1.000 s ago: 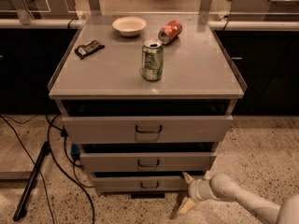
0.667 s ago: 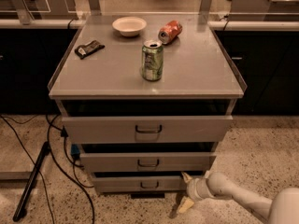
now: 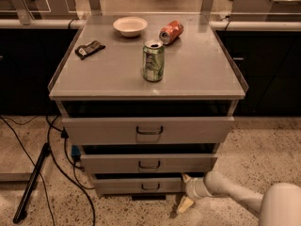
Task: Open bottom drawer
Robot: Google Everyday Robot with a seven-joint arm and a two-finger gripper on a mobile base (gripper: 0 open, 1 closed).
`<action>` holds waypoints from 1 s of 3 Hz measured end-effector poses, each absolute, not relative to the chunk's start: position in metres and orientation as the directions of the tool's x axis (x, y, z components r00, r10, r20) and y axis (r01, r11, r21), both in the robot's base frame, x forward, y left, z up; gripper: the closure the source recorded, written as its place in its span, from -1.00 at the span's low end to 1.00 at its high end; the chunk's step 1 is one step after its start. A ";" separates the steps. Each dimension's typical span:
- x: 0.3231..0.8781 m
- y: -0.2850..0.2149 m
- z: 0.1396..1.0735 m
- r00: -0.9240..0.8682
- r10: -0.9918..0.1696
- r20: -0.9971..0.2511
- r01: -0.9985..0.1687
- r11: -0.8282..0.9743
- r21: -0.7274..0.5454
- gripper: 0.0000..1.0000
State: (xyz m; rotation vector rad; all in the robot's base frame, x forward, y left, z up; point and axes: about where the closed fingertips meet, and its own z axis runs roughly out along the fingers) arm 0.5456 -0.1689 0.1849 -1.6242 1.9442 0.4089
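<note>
Bottom drawer [image 3: 139,185] unmoved; claw [image 3: 184,191] still beside its right corner.

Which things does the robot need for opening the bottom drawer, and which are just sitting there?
Needed: bottom drawer; gripper, low at its right end.
Just lying about: bowl, green can, red can, dark packet.

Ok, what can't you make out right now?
Camera view:
- Whether the gripper, at the right end of the bottom drawer, touches it: hidden by the gripper itself.
- Drawer insides: dark, under the fronts above.
- The arm: cut off by the lower right edge.
- Dark object on the cabinet top: too small to name.
</note>
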 end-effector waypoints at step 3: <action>0.550 -0.155 0.178 -0.073 -0.791 -0.608 -0.988 0.140 -0.063 -1.00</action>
